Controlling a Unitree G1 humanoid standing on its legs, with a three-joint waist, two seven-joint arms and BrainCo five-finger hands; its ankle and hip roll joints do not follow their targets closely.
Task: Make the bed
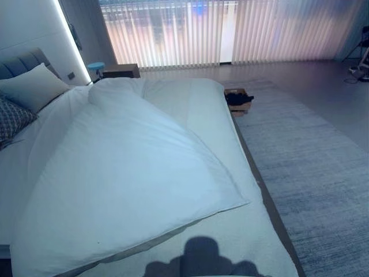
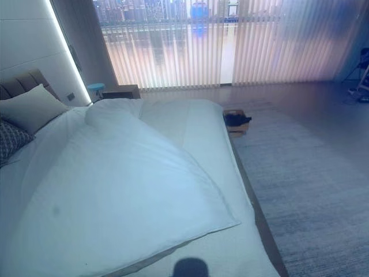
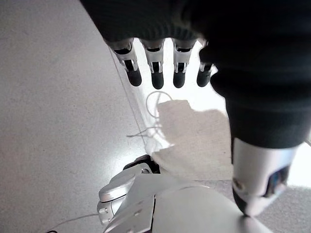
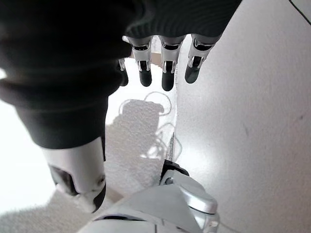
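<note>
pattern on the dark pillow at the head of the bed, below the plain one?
The dark pillow carries a small light diamond lattice on dark grey fabric, clearest in the left eye view.

My own shadow darkens the foot of the bed (image 1: pixel 242 236), and the picture's lower edge cuts the mattress off there. The duvet (image 1: pixel 132 167) runs out past the lower left corner, so I cannot see its near left end. The patterned pillow (image 1: pixel 10 118) is cut by the left edge, and the plain pillow (image 1: pixel 34 86) covers part of the grey headboard (image 1: pixel 23 62). Something dark lies in the small wooden box (image 1: pixel 239 101) beside the bed; I cannot tell what it is. Behind the vertical blinds (image 2: pixel 230 43) city buildings show in the right eye view.
</note>
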